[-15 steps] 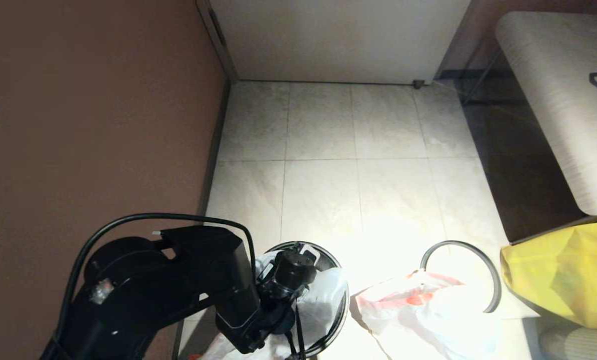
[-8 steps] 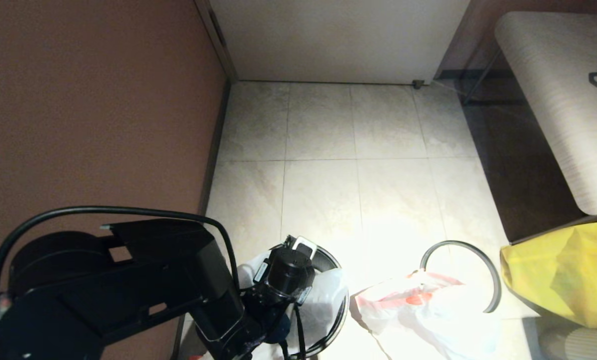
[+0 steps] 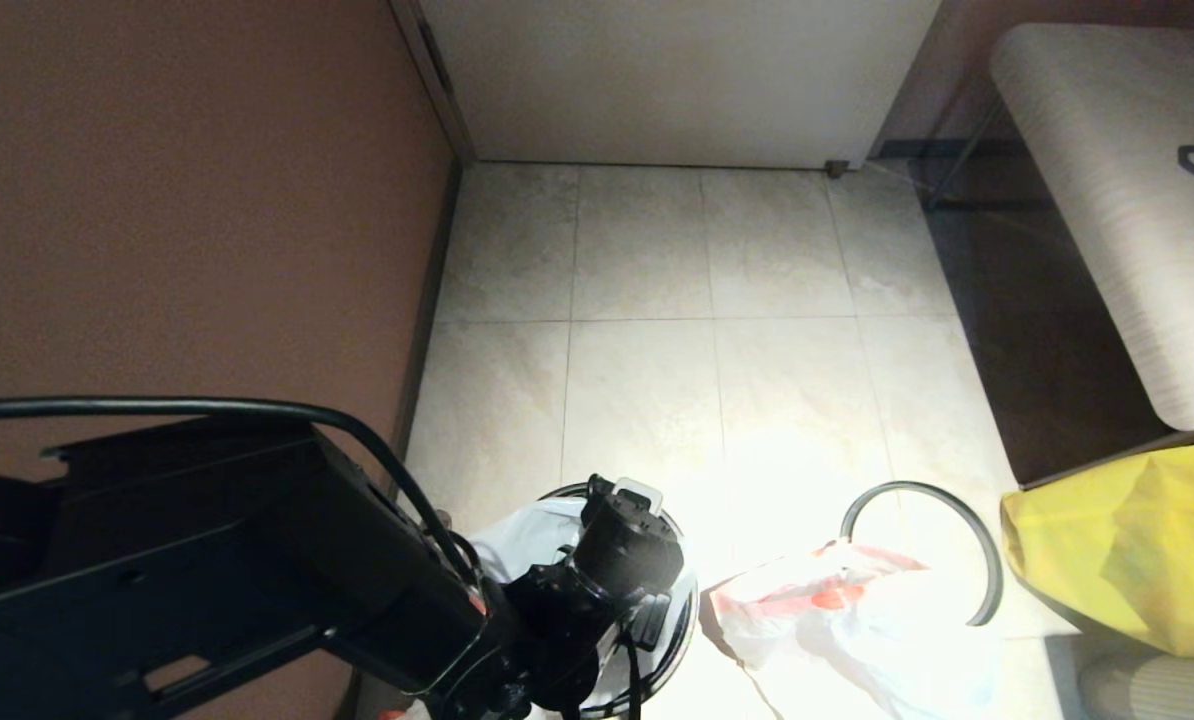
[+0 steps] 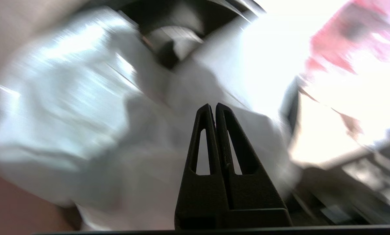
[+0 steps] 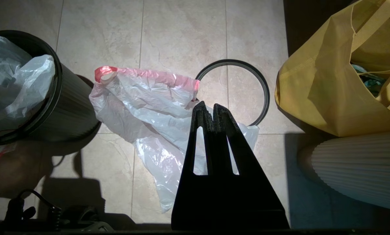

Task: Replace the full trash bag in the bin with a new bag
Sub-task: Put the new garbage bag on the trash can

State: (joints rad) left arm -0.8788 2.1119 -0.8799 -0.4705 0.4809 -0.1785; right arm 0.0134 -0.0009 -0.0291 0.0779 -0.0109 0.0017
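The black bin [image 3: 690,612] [image 5: 67,107] stands on the floor tiles near the left wall, with a crumpled white bag [image 3: 529,532] [image 5: 15,81] bulging out of it. My left gripper [image 4: 213,106] hangs shut just above that white bag [image 4: 84,98], nothing showing between its fingers; in the head view the wrist [image 3: 625,555] hides it. Right of the bin lies a second white bag with a red drawstring band [image 3: 857,630] [image 5: 142,104], partly over the thin grey hoop [image 3: 989,560] [image 5: 264,85]. My right gripper [image 5: 208,106] hovers shut above this bag.
A large yellow bag [image 3: 1127,550] [image 5: 319,88] stands at the right, with a ribbed pale object [image 5: 361,166] beside it. A brown wall [image 3: 207,200] borders the left. A padded bench [image 3: 1137,200] runs along the far right. Bare tiles [image 3: 707,380] stretch ahead.
My left arm has swung up and to the right, carrying its wrist across the bin's mouth toward the right rim. More of the white bag shows at the bin's left side.
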